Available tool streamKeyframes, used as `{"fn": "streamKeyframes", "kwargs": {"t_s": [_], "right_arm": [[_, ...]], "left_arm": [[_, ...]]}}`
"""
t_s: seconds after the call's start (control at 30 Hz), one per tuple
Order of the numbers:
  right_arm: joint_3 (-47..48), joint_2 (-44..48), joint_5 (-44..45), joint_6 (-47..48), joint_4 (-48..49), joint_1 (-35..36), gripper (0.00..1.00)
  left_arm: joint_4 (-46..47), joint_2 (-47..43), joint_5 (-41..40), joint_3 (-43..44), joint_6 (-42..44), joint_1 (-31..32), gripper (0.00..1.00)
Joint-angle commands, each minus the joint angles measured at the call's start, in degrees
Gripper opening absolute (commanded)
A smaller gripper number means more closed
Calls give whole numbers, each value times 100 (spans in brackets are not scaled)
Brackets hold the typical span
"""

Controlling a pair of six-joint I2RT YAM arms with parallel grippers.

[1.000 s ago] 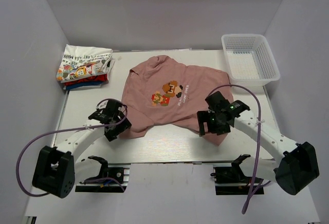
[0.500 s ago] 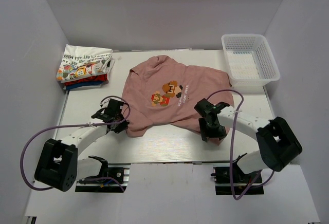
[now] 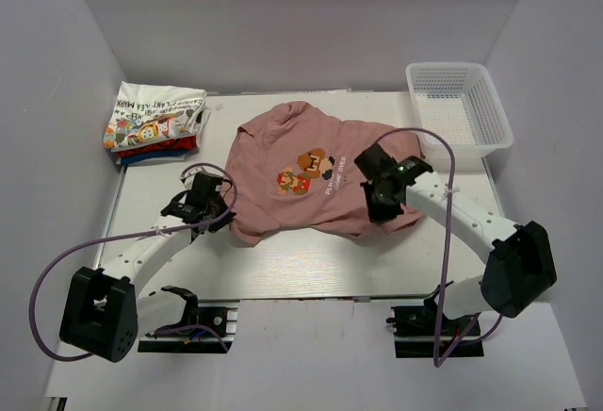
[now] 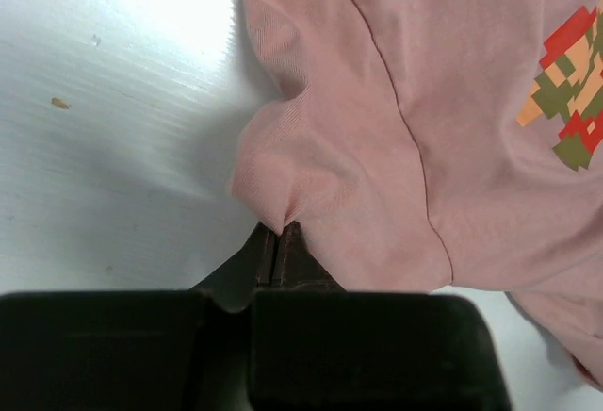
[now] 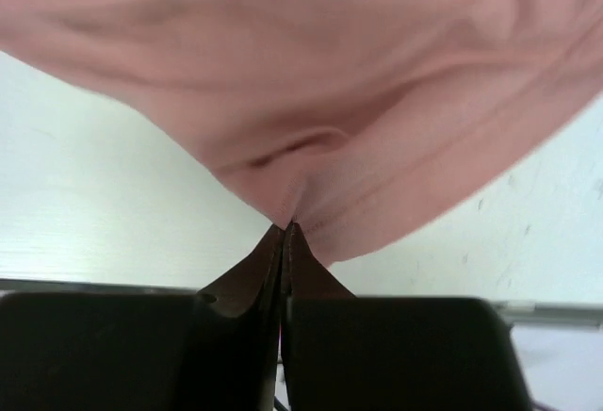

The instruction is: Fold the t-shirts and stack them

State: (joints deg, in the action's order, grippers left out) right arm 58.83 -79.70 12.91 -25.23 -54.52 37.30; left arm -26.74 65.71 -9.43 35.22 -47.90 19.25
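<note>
Little wording is reading clearly in any view. The folded white tee (image 3: 155,114), at ten o'clock in the top view, is showing rows of dark capitals, too small to read. The pink tee (image 3: 283,147) is carrying white text at three o'clock of its pixel print (image 3: 306,172), reading 'GAME OVER'.

2 white arms (image 3: 141,249), black joints and bases (image 3: 94,312), purple cables (image 3: 49,270), possibly a green wrist light (image 3: 411,160).
</note>
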Motion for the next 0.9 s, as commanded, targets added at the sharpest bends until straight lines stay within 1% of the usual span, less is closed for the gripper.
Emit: {"fn": "streamKeyframes", "kwargs": {"t_s": [0.0, 0.03, 0.07, 0.1, 0.13, 0.2, 0.27, 0.37, 0.4, 0.43, 0.47, 0.5, 0.6, 0.63, 0.7, 0.73, 0.77, 0.8, 0.83, 0.87], "right_arm": [[804, -369, -26, 361, -340, -196, 0], [997, -475, 71, 579, -296, -258, 0], [1086, -842, 141, 633, -139, -415, 0], [1191, -958, 159, 738, 115, -538, 0], [1532, -1064, 142, 791, 343, -713, 0], [1910, -1494, -6, 880, 652, -925, 0], [2342, -2003, -8, 1150, 723, -1066, 0], [3097, -2514, -60, 1423, 881, -1233, 0], [3221, -2881, -121, 1486, 899, -1321, 0], [3344, -2989, -96, 1538, 934, -1374, 0], [3668, -3103, 61, 1757, 952, -1409, 0], [3784, -3400, 246, 1863, 961, -1488, 0], [4145, -3718, 651, 2661, 1145, -1594, 0], [4189, -3745, 774, 2734, 1276, -1629, 18], [4390, -3903, 801, 2961, 1365, -1734, 36], [4435, -3956, 827, 2963, 1374, -1752, 47], [4531, -3965, 828, 2954, 1374, -1831, 53], [4619, -3983, 828, 2884, 1226, -1849, 54], [4646, -3931, 836, 2823, 1146, -1884, 61], [4638, -3887, 810, 2709, 1102, -1893, 61]], "left_arm": [[11, -41, -155, 204, 105, -26, 0], [11, 11, -156, 257, 158, -26, 0], [11, 12, -156, 309, 158, -26, 0], [11, 64, -156, 362, 158, -26, 0], [11, 134, -216, 423, 158, -26, 0], [11, 213, -217, 512, 210, -26, 0], [-42, 353, -269, 661, 272, -26, 0], [-103, 512, -392, 854, 325, -26, 0], [-103, 617, -393, 950, 325, -26, 0], [-181, 670, -445, 1004, 325, -26, 0], [-182, 723, -506, 1126, 377, -26, 0], [-234, 724, -507, 1127, 378, -26, 0], [-349, 969, -648, 1355, 431, -26, 0], [-401, 1031, -709, 1460, 431, -26, 0], [-454, 1224, -709, 1575, 483, -26, 0], [-455, 1294, -709, 1689, 483, -26, 0], [-516, 1365, -709, 1751, 483, -26, 0], [-516, 1513, -770, 1812, 483, -26, 0], [-664, 1576, -771, 1952, 536, -26, 0], [-718, 1637, -832, 2014, 536, -26, 0]]}}
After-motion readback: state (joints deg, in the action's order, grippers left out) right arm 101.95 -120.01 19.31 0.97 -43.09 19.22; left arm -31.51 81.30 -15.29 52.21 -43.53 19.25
